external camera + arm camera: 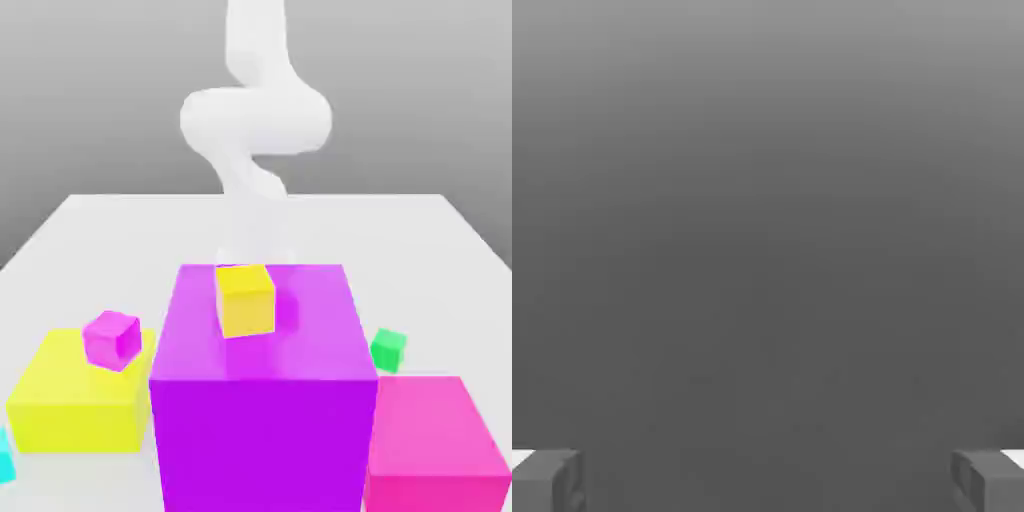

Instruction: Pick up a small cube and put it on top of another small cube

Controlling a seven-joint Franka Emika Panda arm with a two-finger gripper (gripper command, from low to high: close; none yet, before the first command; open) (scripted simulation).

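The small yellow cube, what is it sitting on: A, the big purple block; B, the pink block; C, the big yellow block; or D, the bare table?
A: the small yellow cube rests on the top face of the big purple block.

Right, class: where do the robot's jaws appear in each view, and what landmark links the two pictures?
Exterior view: out of sight; the pale arm runs out of the picture at the top.
Hand view: two grey fingers in two corners of the picture, far apart, so the jaws are open.
Shared landmark: probably the plain backdrop, the grey expanse between the fingers.
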